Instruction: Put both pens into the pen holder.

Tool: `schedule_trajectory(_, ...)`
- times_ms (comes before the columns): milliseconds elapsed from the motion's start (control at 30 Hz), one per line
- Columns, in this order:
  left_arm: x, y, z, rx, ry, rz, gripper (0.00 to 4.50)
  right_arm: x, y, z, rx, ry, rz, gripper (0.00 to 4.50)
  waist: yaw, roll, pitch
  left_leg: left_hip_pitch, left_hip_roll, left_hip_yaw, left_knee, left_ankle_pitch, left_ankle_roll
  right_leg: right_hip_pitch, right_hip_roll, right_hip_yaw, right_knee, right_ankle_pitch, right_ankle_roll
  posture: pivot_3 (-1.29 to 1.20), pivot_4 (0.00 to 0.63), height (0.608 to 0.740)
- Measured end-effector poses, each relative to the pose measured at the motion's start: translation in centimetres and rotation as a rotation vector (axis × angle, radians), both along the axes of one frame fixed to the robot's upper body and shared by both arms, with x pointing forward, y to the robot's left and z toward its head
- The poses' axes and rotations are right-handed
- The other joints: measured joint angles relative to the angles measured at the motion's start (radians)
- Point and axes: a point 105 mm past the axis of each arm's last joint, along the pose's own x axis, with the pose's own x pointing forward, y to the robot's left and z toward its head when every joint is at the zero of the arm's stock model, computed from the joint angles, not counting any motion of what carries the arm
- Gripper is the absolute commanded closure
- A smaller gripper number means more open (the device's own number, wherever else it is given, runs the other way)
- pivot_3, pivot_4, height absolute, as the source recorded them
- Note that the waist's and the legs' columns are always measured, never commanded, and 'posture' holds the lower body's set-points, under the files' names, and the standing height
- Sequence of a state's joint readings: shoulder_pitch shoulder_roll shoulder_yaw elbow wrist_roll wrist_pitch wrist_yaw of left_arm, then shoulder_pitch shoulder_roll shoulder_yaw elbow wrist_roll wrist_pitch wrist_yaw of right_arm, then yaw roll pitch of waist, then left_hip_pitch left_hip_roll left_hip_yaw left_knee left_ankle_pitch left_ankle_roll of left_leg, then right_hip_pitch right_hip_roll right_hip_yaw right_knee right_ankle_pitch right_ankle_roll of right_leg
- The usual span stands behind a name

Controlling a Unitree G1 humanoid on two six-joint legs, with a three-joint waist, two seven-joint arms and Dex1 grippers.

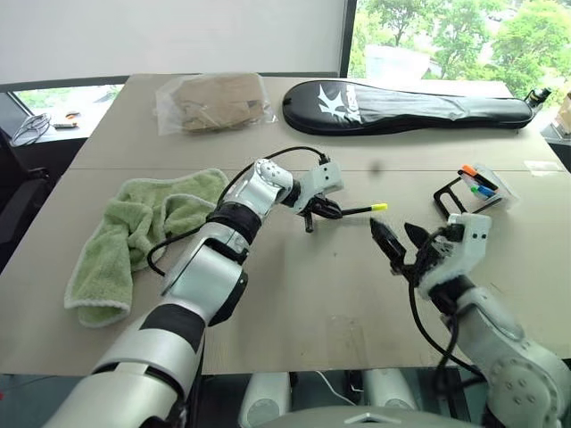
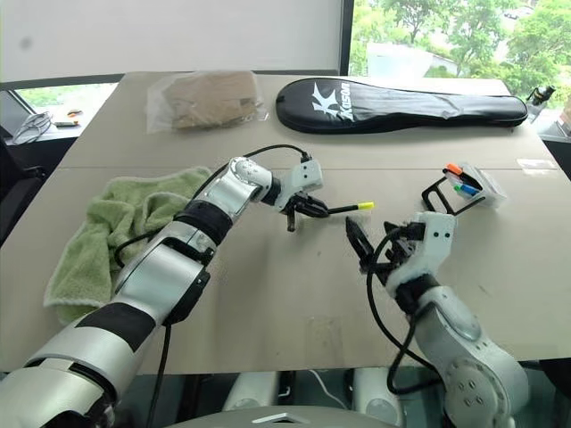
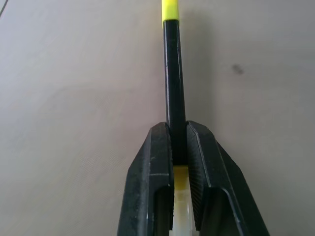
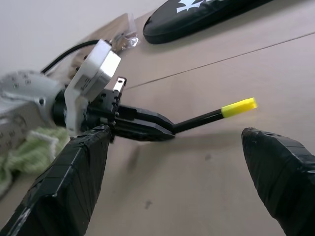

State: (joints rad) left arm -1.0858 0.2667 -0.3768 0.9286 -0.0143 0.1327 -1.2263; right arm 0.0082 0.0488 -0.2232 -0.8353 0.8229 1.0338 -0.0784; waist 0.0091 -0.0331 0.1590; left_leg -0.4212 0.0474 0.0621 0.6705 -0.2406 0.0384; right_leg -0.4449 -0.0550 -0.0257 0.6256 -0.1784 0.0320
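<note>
Well clear of edges — yellow-capped pen (image 1: pixel 357 210).

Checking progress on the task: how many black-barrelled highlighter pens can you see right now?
1 for certain: the yellow-tipped pen, clamped in the left gripper above the table. The pen holder shows an orange tip, possibly the second.

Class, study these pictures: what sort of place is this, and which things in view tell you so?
Probably an office or meeting room: a wide pale wooden table beside large windows facing trees, with a clear-sided black pen holder and a long black racket bag on it.
</note>
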Motion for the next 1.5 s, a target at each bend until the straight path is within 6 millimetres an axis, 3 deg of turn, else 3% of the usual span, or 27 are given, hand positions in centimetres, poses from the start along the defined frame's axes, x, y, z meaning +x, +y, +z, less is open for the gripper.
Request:
schedule_trajectory(200, -2.7, 0.9, 4.3, -0.197, -0.082, -0.066, 4.44, 1.6, 0.6, 0.6, 0.102, 0.021, 0.057, 0.00, -0.011, 0.001, 0.000, -0.004, 0.000, -0.001, 0.000, 0.000, 0.000, -0.003, 0.000, 0.000, 0.000, 0.002, 0.004, 0.00, 0.150, 0.740)
schedule_trajectory(367, -5.6, 1.1, 4.6, -0.239, -0.079, -0.090, 4.44, 2.5, 0.9, 1.6, 0.147, 0.005, 0.096, 0.00, -0.018, 0.001, 0.000, -0.004, -0.001, -0.003, 0.000, 0.000, 0.000, -0.003, 0.001, -0.001, 0.000, 0.002, 0.004, 0.00, 0.150, 0.740)
schedule_trajectory(500, -7.0, 0.9, 4.4, -0.256, -0.075, -0.091, 4.50, 3.0, 0.1, 1.9, 0.152, -0.001, 0.096, 1.16, -0.020, 0.001, 0.000, -0.002, -0.002, -0.002, 0.000, 0.000, 0.000, -0.001, 0.001, 0.001, 0.001, 0.002, 0.005, 0.00, 0.150, 0.740)
schedule_trajectory(667, -7.4, 0.8, 4.5, -0.269, -0.091, -0.072, 4.50, 2.8, 0.2, 2.8, 0.159, -0.025, 0.142, 3.64, -0.021, 0.002, 0.000, -0.001, -0.001, -0.002, 0.000, 0.000, 0.000, -0.001, 0.002, 0.002, 0.001, 0.001, 0.006, 0.00, 0.150, 0.740)
schedule_trajectory(733, -7.5, 0.7, 4.3, -0.277, -0.090, -0.064, 4.50, 2.4, 0.8, 3.7, 0.165, -0.061, 0.193, 4.42, -0.021, 0.002, 0.000, -0.001, -0.001, -0.002, 0.000, 0.000, 0.000, -0.001, 0.002, 0.002, 0.001, 0.002, 0.005, 0.00, 0.150, 0.740)
schedule_trajectory(833, -7.6, 0.5, 4.4, -0.302, -0.069, -0.055, 4.50, 2.4, 0.5, 3.9, 0.150, -0.067, 0.199, 4.43, -0.020, 0.002, 0.000, -0.001, -0.002, -0.002, 0.000, 0.000, 0.000, -0.001, 0.002, 0.003, 0.001, 0.002, 0.005, 0.00, 0.150, 0.740)
schedule_trajectory(867, -7.6, 0.4, 4.4, -0.312, -0.054, -0.051, 3.59, 2.4, 0.4, 4.0, 0.145, -0.070, 0.199, 4.43, -0.020, 0.002, 0.000, -0.001, -0.002, -0.001, 0.000, 0.000, 0.000, -0.001, 0.002, 0.003, 0.001, 0.002, 0.005, 0.00, 0.150, 0.740)
schedule_trajectory(900, -7.6, 0.3, 4.6, -0.338, -0.025, -0.044, 3.40, 2.3, 0.3, 4.1, 0.131, -0.074, 0.201, 4.43, -0.020, 0.002, 0.000, -0.001, -0.002, -0.001, 0.000, 0.000, 0.000, -0.001, 0.002, 0.004, 0.001, 0.002, 0.005, 0.00, 0.150, 0.740)
schedule_trajectory(1000, -7.6, 0.6, 6.3, -0.411, -0.013, -0.025, 2.01, 2.6, -1.3, 4.1, 0.019, -0.080, 0.143, 4.43, -0.021, 0.002, 0.001, -0.001, -0.002, 0.000, 0.000, 0.000, 0.000, -0.001, 0.002, 0.006, 0.001, 0.001, 0.006, 0.00, 0.150, 0.740)
schedule_trajectory(1100, -7.6, 0.8, 8.3, -0.459, -0.042, -0.013, 0.57, 2.8, -4.2, 5.5, -0.167, -0.153, 0.046, 4.43, -0.018, 0.002, 0.001, -0.001, -0.004, 0.000, 0.000, 0.000, 0.000, -0.001, 0.002, 0.008, 0.001, 0.001, 0.007, 0.00, 0.150, 0.740)
schedule_trajectory(1167, -7.8, 0.8, 8.8, -0.471, -0.047, -0.002, 0.53, 2.7, -6.9, 7.8, -0.311, -0.249, -0.050, 4.43, -0.018, 0.002, 0.001, 0.000, -0.004, 0.001, 0.000, 0.000, 0.000, -0.001, 0.002, 0.009, 0.001, 0.001, 0.008, 0.00, 0.150, 0.740)
schedule_trajectory(1267, -7.6, 0.5, 8.9, -0.482, -0.039, 0.025, 0.53, 2.5, -8.9, 9.7, -0.514, -0.330, -0.104, 4.43, -0.017, 0.002, 0.001, 0.000, -0.004, 0.001, 0.000, 0.000, 0.000, -0.001, 0.003, 0.009, 0.001, 0.000, 0.008, 0.00, 0.150, 0.740)
schedule_trajectory(1367, -7.9, -0.3, 9.0, -0.518, -0.025, 0.038, 0.53, 2.6, -10.3, 11.2, -0.708, -0.383, -0.143, 4.43, -0.017, 0.002, 0.001, 0.002, -0.004, 0.002, 0.000, 0.000, 0.000, 0.000, 0.003, 0.010, 0.000, 0.000, 0.008, 0.00, 0.150, 0.740)
schedule_trajectory(1500, -8.4, -1.3, 9.0, -0.539, -0.019, 0.040, 0.53, 4.0, -11.9, 11.6, -0.793, -0.391, -0.200, 4.43, -0.020, 0.002, 0.001, 0.005, -0.004, 0.005, -0.001, 0.000, 0.000, 0.001, 0.003, 0.013, 0.001, -0.001, 0.006, 0.00, 0.150, 0.740)
